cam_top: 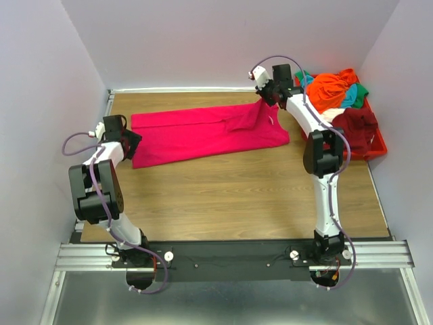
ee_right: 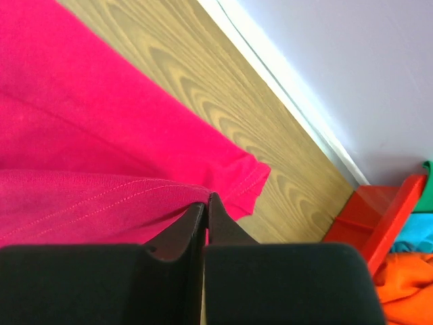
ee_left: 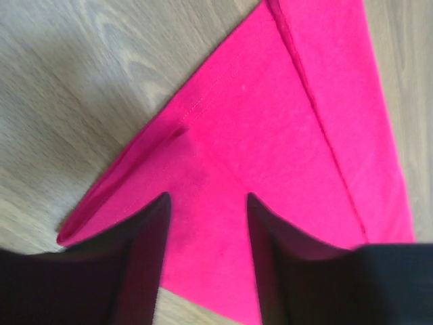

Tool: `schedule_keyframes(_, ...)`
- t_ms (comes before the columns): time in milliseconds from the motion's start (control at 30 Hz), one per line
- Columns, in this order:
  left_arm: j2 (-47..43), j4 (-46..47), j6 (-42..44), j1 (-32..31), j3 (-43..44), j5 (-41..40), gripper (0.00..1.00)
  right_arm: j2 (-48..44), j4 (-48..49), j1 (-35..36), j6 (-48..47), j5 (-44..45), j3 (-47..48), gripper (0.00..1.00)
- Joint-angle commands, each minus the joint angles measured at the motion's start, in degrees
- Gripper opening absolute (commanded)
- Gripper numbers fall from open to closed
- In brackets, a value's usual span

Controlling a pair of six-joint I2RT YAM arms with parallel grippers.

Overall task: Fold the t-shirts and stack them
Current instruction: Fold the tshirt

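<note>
Left gripper (ee_left: 206, 203): jaws apart over magenta t-shirt (cam_top: 196, 135) hem.
Right gripper (ee_right: 206, 198): clamped on its folded edge.
Tip: lay that fold flat, edges matched.

Left arm (cam_top: 95, 189) and right arm (cam_top: 323, 152) are both rocking white shells with chunky black joints, lilac cables (cam_top: 70, 141) looping up from the black base bar (cam_top: 230, 261), silver knobs (cam_top: 168, 256) sitting on it.

Your left gripper (ee_left: 207, 202) hovers low with its fingers apart; your right gripper (ee_right: 206, 198) is pinched closed, arm stretched forward.
</note>
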Motion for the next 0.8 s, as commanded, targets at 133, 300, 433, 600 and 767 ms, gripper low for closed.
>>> schedule_keyframes(133,-7.82,-3.82,6.47,2.29,2.27,-0.28,0.72,7.49,5.50,1.05,8.81,1.69,7.18,0.59)
schedule_keyframes(300,-18.45,-1.19,15.86,2.65,1.14,0.68,0.72,8.99,14.48,2.02,18.83,16.64,7.28,1.00)
schedule_keyframes(433,-29.59,7.06,33.41,1.68,-4.73,6.21,0.72,4.97,14.49,1.93,19.19,13.50,3.69,1.00)
schedule_keyframes(600,-38.14,13.85,44.59,-1.82,-12.57,14.57,0.85,-9.09,8.44,1.75,3.78,-12.32,-13.61,1.00)
schedule_keyframes(767,-43.94,14.55,49.63,-7.63,-18.01,10.27,0.84,-11.84,-9.75,3.42,-7.84,-22.56,-16.88,0.85)
